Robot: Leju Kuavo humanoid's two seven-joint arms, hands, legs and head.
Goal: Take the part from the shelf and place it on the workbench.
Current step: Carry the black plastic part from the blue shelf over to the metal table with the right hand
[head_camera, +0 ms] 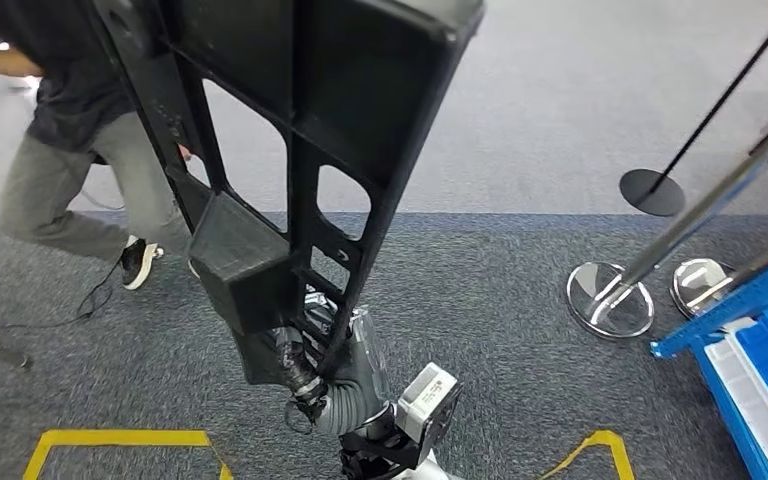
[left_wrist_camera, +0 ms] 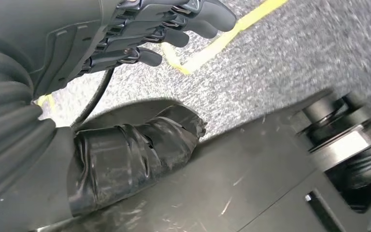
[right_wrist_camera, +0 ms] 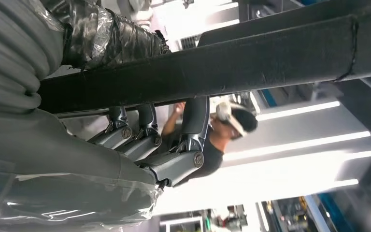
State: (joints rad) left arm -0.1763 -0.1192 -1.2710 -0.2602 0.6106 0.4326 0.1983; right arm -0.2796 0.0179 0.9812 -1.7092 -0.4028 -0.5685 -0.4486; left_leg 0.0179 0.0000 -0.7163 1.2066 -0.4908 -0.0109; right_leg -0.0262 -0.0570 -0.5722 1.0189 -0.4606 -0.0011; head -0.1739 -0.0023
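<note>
The part (head_camera: pixel 290 150), a large black frame with several open cut-outs and a solid block on one rail, is carried upright and tilted, its lower end low in front of the robot and its upper end rising past the top of the head view. Judged from this, the part is off the shelf and in transit; no surface is visible, so placement is not yet done. Holding the long frame near its lower end keeps the bulk ahead of the body, but it leaves most of the mass above the grip, so tipping is the likely risk.

Right robot hand (right_wrist_camera: pixel 149 145): in the right wrist view its dark fingers (right_wrist_camera: pixel 193 121) curl around a black bar of the part, with the taped thumb (right_wrist_camera: pixel 116 36) on the opposite side. This robot hand is clenched on the part.

Left robot hand (left_wrist_camera: pixel 140 34): its fingers (left_wrist_camera: pixel 193 21) are gently curled over the grey carpet (left_wrist_camera: pixel 290 53) and a yellow floor line (left_wrist_camera: pixel 232 31), with nothing between them. Its taped thumb (left_wrist_camera: pixel 135 150) is over a flat black surface; what that surface belongs to, and whether the thumb presses on it, merely touches it or is clear of it, cannot be told.

A person (head_camera: pixel 80 120) walks on the carpet beyond the part. Stanchion bases (head_camera: pixel 610 300) and a blue rack (head_camera: pixel 760 370) stand at the robot's right.
</note>
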